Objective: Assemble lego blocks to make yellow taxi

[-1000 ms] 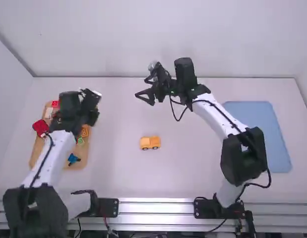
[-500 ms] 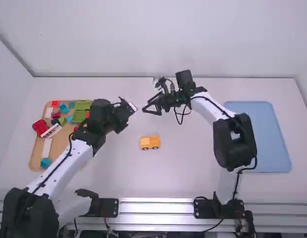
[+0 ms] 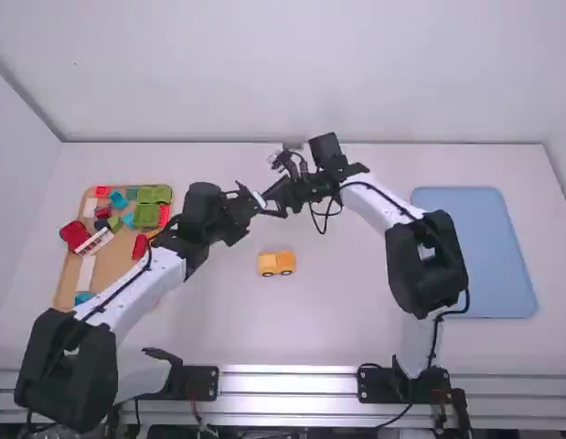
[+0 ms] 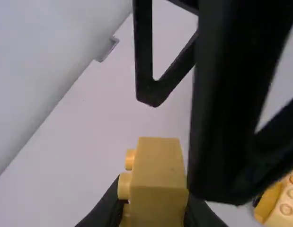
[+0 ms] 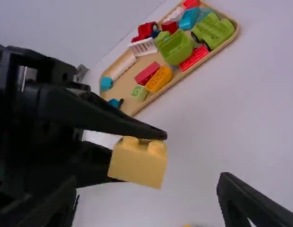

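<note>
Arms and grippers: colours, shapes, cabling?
Both arms: white links, bulky black joints. A thin black cable runs along the right arm's white link and loops below its wrist. Left gripper and right gripper: black, two fingers each; the right's taper to narrow tips.

So over on the left of the white table (image 3: 347, 320) there's a wooden tray (image 3: 107, 263) with loads of spare blocks. Red toy vehicle (image 3: 74, 234) at its left edge, white barred piece (image 3: 96, 241) right by it, plus a long white piece (image 3: 86, 273) and a teal block (image 3: 83, 298) toward the near end. The right wrist view has a green tub-shaped piece (image 5: 176, 48), a green wheeled piece (image 5: 215, 32), a red brick (image 5: 194, 57) between those two, and a light green block (image 5: 139, 93) near the tray's rim. Far right is a flat light blue mat or tray (image 3: 475, 251). Metal rails (image 3: 287, 383) run along the near edge, pale wall (image 3: 292, 69) at the back.
</note>
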Action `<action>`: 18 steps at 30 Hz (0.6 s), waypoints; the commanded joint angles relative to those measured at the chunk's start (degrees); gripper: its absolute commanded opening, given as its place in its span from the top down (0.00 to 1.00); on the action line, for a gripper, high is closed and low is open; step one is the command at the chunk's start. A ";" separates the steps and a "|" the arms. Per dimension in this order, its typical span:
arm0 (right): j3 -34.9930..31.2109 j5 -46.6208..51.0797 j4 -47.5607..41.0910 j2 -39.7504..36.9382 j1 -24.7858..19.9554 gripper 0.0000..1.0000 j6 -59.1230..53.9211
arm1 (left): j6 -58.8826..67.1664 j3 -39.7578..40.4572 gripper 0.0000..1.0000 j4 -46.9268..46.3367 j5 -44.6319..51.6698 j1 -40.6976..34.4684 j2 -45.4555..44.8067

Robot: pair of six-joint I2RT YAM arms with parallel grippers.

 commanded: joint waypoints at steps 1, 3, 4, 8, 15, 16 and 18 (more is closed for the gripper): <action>0.59 1.44 0.92 -0.57 0.92 0.25 1.77 | -1.07 -0.33 0.97 0.44 1.20 -0.35 0.07; 0.59 1.40 1.75 -0.57 1.05 0.26 2.62 | -1.09 -0.33 0.97 0.59 1.20 -0.26 0.07; 0.59 1.40 1.86 -0.57 1.03 0.27 2.71 | -1.11 -0.33 0.97 0.68 1.18 -0.37 0.07; 0.59 1.40 2.08 -0.57 1.20 0.31 3.02 | -1.18 -0.35 0.97 1.31 1.27 -0.35 0.07; 0.55 1.42 2.34 -0.55 1.99 0.40 3.02 | -2.58 -1.40 0.97 4.66 2.32 -0.68 0.09; 0.55 1.42 2.36 -0.55 1.99 0.41 3.02 | -2.58 -1.53 0.97 4.92 2.75 -0.68 0.15; 0.55 1.42 2.23 -0.55 1.81 0.48 3.06 | -2.60 -1.73 0.96 6.40 3.85 -0.68 1.07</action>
